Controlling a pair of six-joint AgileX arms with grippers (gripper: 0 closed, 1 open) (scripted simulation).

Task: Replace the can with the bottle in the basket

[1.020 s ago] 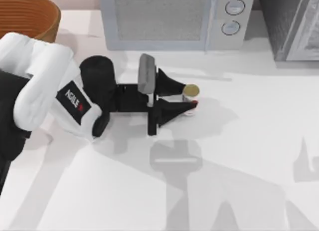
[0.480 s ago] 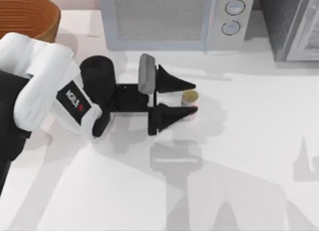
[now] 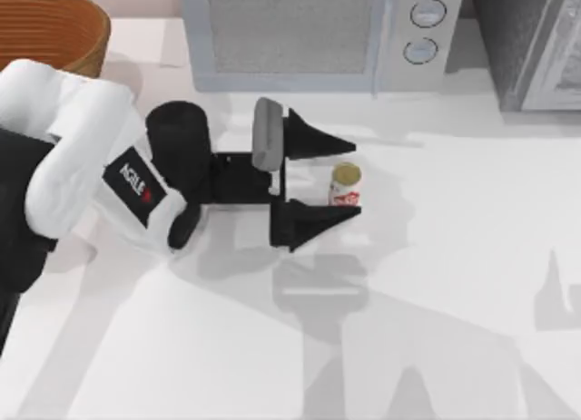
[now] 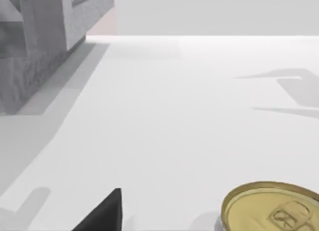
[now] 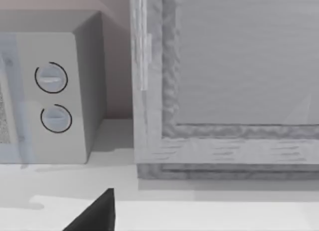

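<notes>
The can (image 3: pixel 345 186), small and white with red markings and a gold top, stands upright on the table in front of the microwave. My left gripper (image 3: pixel 355 180) is open, one black finger on each side of the can and apart from it. The can's gold lid (image 4: pixel 271 206) shows close up in the left wrist view, beside one fingertip (image 4: pixel 102 216). The basket (image 3: pixel 54 30), orange-brown wicker, sits at the table's far left corner, behind my left arm. The bottle is out of view. A black tip of my right gripper (image 5: pixel 94 216) shows in the right wrist view.
A pale grey microwave (image 3: pixel 318 34) stands along the back edge, its two dials (image 5: pixel 52 99) in the right wrist view. A grey textured cabinet (image 3: pixel 536 39) fills the back right corner. Bare white tabletop (image 3: pixel 454 284) stretches across the front and right.
My left gripper's fingers have spread apart and let go of the can. The can now stands free on the table between them, slightly lower in the top view.
</notes>
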